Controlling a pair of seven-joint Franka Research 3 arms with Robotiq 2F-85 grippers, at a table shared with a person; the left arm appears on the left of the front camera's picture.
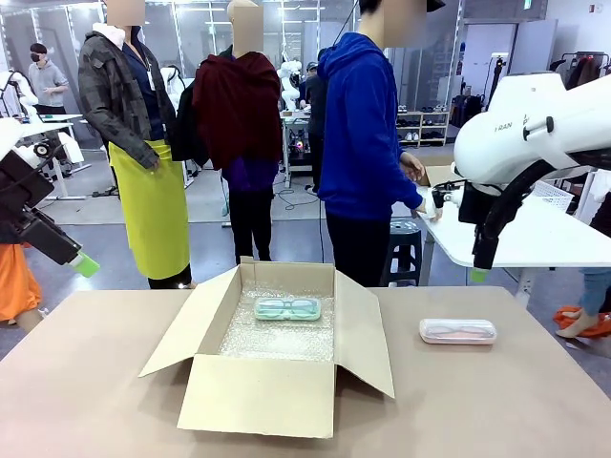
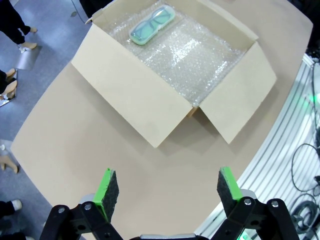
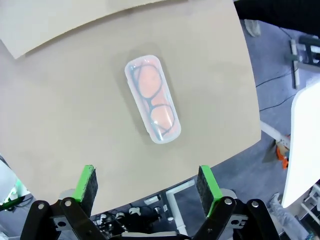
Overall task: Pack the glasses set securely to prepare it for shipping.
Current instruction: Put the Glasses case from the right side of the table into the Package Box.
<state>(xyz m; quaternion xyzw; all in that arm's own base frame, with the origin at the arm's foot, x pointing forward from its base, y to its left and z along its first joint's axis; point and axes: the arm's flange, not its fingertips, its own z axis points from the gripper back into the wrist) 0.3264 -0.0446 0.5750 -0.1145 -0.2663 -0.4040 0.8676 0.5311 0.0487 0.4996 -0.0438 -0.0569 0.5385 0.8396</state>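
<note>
The mint-green glasses case (image 1: 287,308) lies on bubble wrap inside the open cardboard box (image 1: 277,391), near its far wall. The pink glasses case (image 1: 458,331) rests flat on the brown table, to the right of the box. My left gripper (image 1: 82,263) hangs open above the table's left edge, well off from the box. In the left wrist view the left gripper (image 2: 167,187) holds nothing, with the box (image 2: 145,105) and the mint-green case (image 2: 152,25) below it. My right gripper (image 1: 479,269) hovers high above the pink case (image 3: 152,100); its open gripper (image 3: 146,184) is empty.
The box flaps (image 1: 186,324) spread out to both sides and toward the front. A person in a blue hoodie (image 1: 363,143) stands beyond the far edge, hands at a white side table (image 1: 544,243). A dark stool (image 1: 406,248) stands there too.
</note>
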